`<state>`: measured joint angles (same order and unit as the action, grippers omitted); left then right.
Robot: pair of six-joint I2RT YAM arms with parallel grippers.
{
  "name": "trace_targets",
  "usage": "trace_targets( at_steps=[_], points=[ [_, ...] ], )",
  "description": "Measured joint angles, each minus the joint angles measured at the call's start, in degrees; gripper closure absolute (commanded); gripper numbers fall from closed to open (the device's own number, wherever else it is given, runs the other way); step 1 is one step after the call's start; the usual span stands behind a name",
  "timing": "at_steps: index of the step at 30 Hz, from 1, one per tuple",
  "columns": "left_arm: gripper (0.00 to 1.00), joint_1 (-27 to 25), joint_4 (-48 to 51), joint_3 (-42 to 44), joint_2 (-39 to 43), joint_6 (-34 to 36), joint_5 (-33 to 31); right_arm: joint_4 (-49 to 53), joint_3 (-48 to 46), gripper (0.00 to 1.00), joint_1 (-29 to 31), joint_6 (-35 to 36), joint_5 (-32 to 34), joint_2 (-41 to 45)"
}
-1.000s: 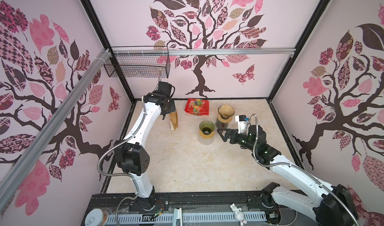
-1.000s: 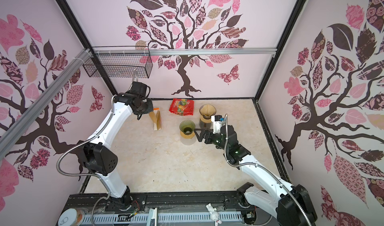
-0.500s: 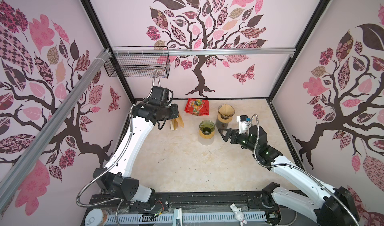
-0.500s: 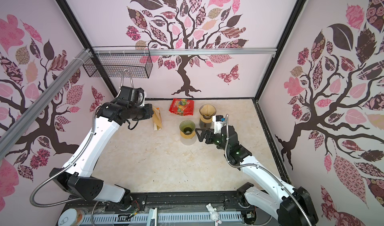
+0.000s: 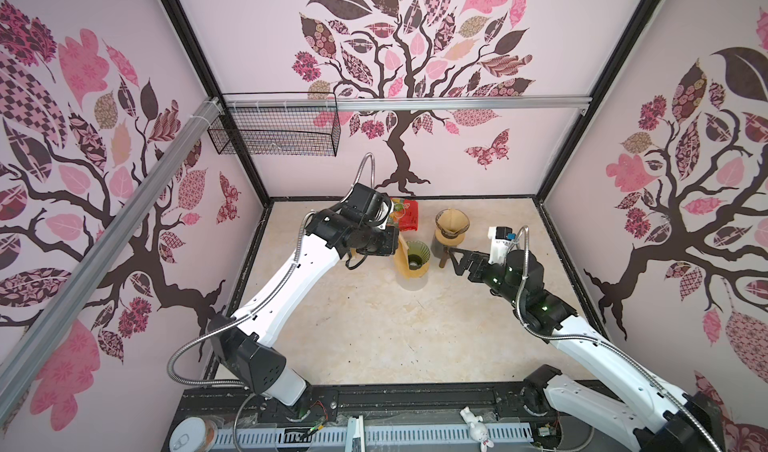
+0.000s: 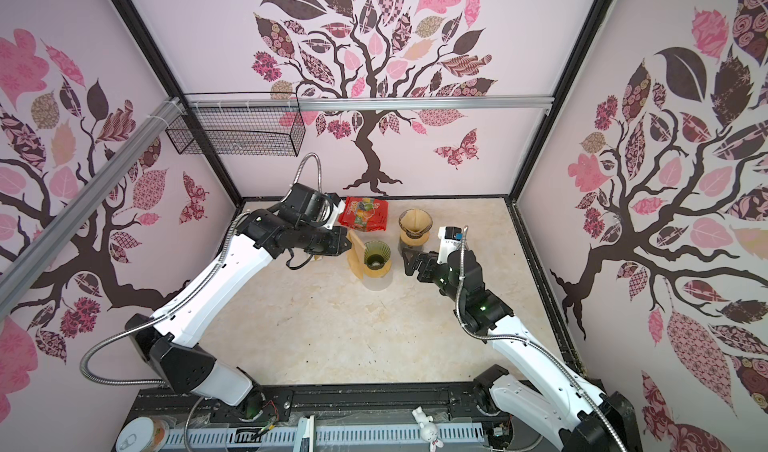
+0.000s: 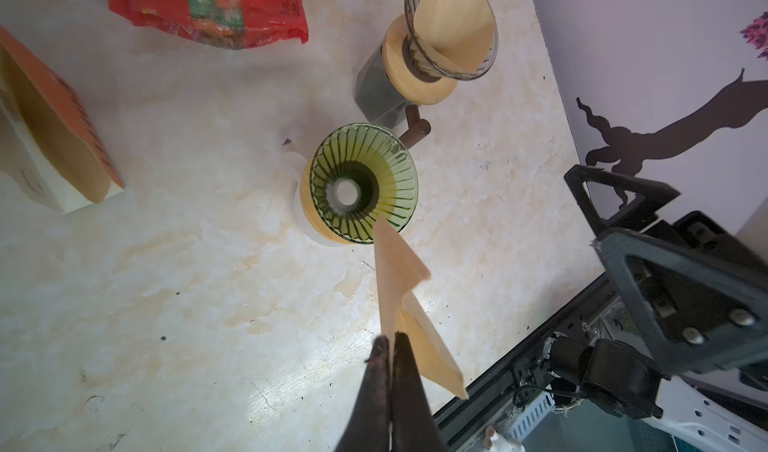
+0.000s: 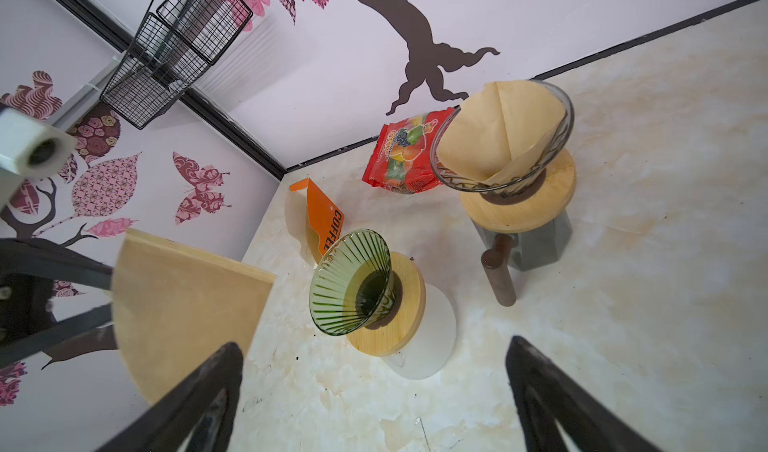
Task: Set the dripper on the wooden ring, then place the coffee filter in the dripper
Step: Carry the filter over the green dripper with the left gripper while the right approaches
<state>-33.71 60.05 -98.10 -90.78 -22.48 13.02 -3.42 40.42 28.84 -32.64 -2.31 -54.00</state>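
Left end effector (image 7: 392, 340) holds one filter (image 7: 399, 271) at the green dripper (image 7: 363, 188)
Clamped tight, filter tip just beside the empty dripper's rim; right end effector (image 8: 374, 346) spread wide, holding nothing; two drippers on the worktop (image 5: 353, 325); second dripper (image 8: 568, 113) carries a second filter (image 8: 498, 130); one red bag (image 6: 365, 217).

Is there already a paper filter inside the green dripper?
No, the green dripper shows a bare ribbed cone, while the filter hangs pinched in the left pincer near it.
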Motion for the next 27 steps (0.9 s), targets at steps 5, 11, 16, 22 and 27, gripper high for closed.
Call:
trace_targets(
  at_steps=[5, 11, 16, 22, 27],
  points=[
    [1.00, -0.33, 0.09, -0.17, -4.26, 0.02, 1.22, 3.28, 5.20, 0.00, 4.92, 2.86, 0.57, -1.75],
    [1.00, -0.33, 0.11, -1.88, -7.02, -0.07, 1.31, 6.08, 8.48, 0.00, 9.38, 6.45, 0.37, -5.49],
    [1.00, -0.35, 0.11, -4.35, -8.26, -0.22, 1.05, 8.28, 9.40, 0.00, 10.01, 8.59, 0.87, -7.67],
    [1.00, -0.35, 0.48, -7.61, -11.13, -0.24, 0.33, 9.86, 11.13, 0.00, 10.88, 10.47, 1.03, -9.42],
    [1.00, -0.35, 1.07, -8.33, -12.68, -0.20, -0.59, 11.85, 14.03, 0.00, 11.61, 11.74, 1.31, -12.13]
  ],
)
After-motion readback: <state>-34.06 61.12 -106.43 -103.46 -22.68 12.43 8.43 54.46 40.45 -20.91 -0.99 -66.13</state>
